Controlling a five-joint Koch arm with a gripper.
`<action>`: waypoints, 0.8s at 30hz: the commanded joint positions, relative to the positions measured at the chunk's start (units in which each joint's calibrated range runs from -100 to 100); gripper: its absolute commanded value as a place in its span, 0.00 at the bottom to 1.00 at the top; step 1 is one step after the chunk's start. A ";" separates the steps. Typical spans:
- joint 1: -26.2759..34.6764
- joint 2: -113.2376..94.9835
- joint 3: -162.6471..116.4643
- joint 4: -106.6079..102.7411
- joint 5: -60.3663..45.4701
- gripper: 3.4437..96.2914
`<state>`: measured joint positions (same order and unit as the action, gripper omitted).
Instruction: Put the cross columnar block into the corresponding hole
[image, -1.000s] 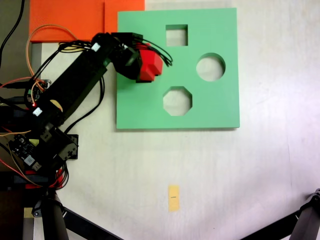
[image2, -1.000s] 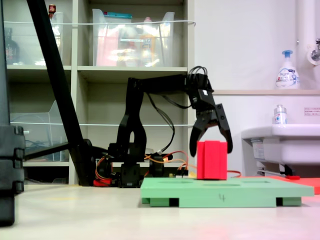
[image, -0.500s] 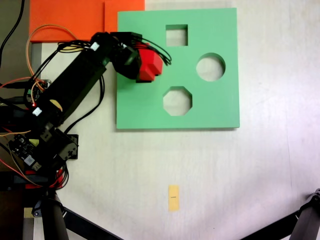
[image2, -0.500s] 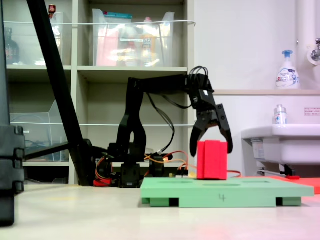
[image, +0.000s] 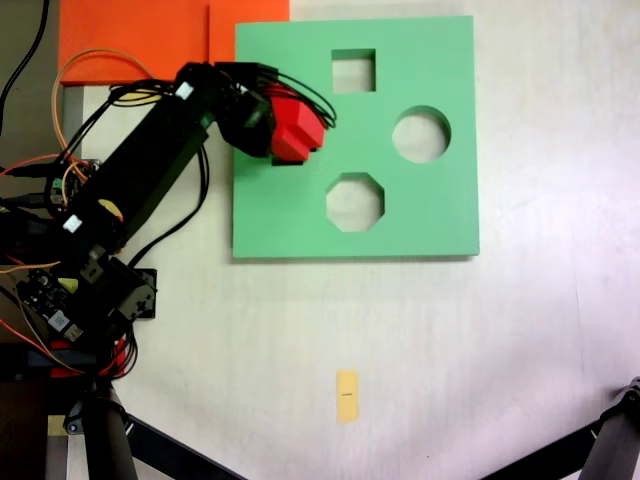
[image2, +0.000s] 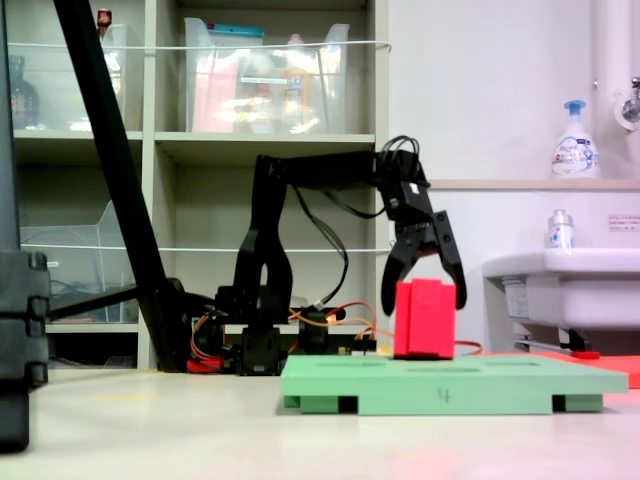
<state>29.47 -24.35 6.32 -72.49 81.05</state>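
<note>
Since a second ago your gripper (image2: 425, 292) has stayed at about the same height, while the cross columnar block (image2: 425, 318) stays upright on the green board (image2: 452, 385). Nearest you in the second exterior view is the board's front edge, with the red block standing on top of it, its base at or in the surface; the corresponding hole cannot be seen, hidden under the block. Your jaws are spread wide, holding the block between them. In the first exterior view the block (image: 297, 130) sits near the board's (image: 420, 215) left edge, left of the square cutout (image: 353, 70). Beyond stand the shelves (image2: 200, 150).
</note>
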 joint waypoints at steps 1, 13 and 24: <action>0.68 -0.37 0.16 0.71 1.17 0.33; 1.12 -2.61 -0.54 -0.26 2.15 0.33; 1.07 -6.93 -0.64 -1.80 2.25 0.33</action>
<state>30.26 -28.04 4.85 -73.57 82.86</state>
